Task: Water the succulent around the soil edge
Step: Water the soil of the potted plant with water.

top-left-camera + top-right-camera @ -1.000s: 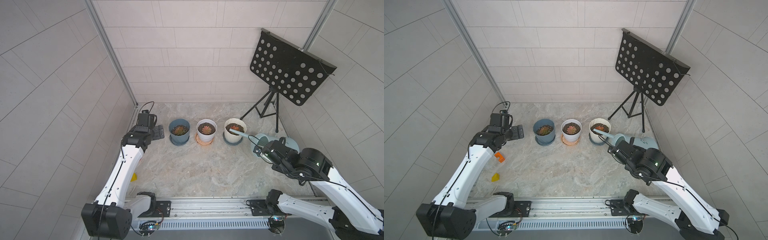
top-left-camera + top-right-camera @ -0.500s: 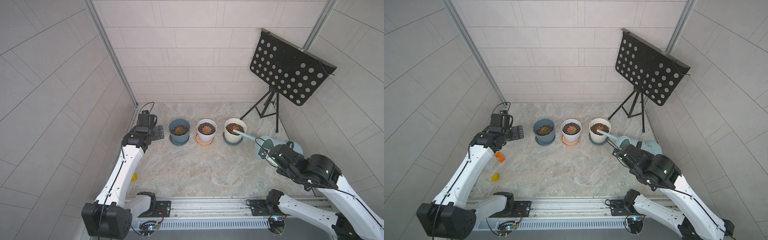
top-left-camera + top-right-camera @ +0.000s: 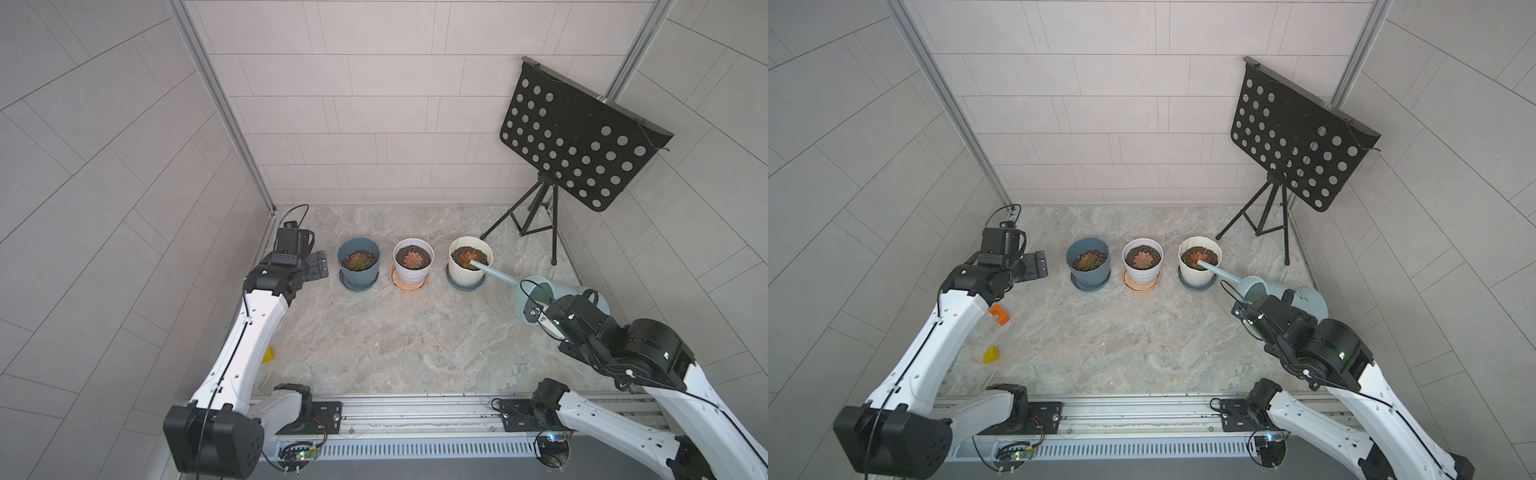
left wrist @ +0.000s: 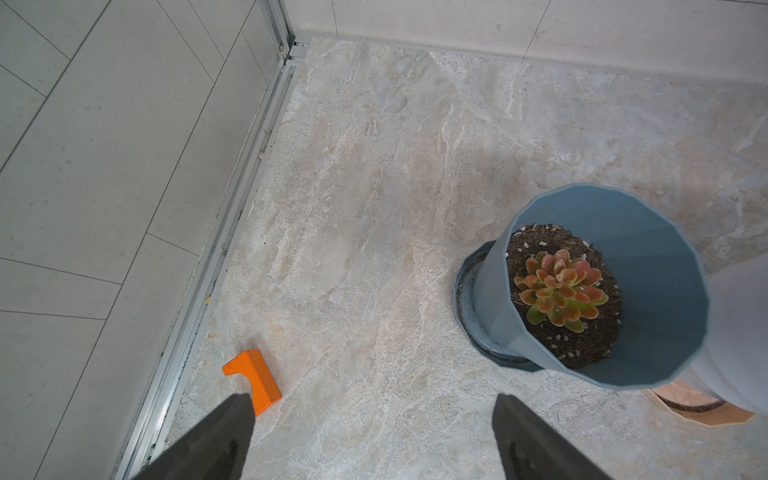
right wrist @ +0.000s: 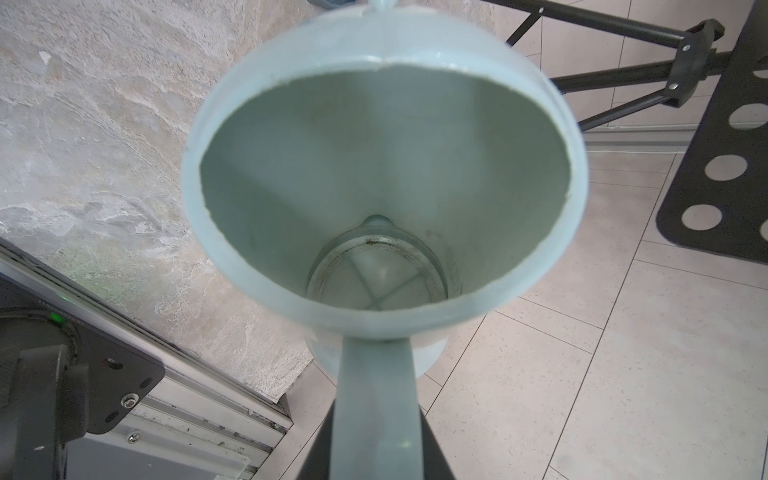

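My right gripper point(image 5: 376, 451) is clamped on the handle of the pale blue watering can point(image 3: 540, 293), at the middle right of both top views. The can is tipped, and its spout point(image 3: 494, 270) reaches over the rim of the cream pot point(image 3: 468, 277), with the tip above the soil right beside the succulent point(image 3: 466, 254). My left gripper point(image 4: 372, 411) hangs wide open near the blue pot point(image 4: 498, 299).

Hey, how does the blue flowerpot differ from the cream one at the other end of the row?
The blue pot is dark, the cream pot pale. The spout of the watering can reaches over the cream pot's soil; nothing hangs over the blue pot. Both hold an orange-tinged succulent in dark soil and stand on saucers.
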Tool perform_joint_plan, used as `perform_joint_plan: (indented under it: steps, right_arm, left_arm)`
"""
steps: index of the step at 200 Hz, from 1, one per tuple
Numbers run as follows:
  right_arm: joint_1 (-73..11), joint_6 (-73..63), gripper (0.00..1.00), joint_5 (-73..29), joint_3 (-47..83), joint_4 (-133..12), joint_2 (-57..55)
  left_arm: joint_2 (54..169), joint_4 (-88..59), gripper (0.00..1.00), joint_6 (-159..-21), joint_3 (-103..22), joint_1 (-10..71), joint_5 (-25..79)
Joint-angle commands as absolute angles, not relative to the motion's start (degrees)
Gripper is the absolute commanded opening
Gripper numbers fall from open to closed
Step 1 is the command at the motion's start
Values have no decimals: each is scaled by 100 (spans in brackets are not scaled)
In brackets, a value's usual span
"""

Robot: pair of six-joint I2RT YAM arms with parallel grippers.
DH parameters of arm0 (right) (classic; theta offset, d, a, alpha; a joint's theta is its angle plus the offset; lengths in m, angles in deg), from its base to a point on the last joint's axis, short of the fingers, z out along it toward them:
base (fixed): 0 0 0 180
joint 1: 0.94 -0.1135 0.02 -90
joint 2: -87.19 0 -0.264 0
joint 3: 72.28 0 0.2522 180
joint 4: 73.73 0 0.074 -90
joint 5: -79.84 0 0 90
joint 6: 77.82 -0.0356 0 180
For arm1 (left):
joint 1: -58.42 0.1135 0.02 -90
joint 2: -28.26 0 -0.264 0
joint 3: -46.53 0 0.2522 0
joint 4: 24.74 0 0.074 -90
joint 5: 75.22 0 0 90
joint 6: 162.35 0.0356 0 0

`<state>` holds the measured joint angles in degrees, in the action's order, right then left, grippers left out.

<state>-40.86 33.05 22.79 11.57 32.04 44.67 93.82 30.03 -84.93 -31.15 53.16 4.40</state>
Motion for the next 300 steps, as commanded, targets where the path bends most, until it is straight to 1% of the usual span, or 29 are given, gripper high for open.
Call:
perform_joint_plan:
  steps: [1,119,165,300]
  right_arm:
    - [-3994,3389,0,2377,1116,4273,4556]
    - [-3502,3346,0,2270,1022,4279,4877]
    - [-3342,3319,0,2402,1166,4278,4777]
    - [-3250,3284,0,2718,1538,4270,4295]
  left_arm:
    - [9314,2949,97,-8470,-3054,5347,361]
    - [9330,2936,97,-8483,-3054,5356,449]
    - [9329,2927,97,-8488,-3068,5357,458]
    - [9315,2927,97,-8514,-3078,5400,590]
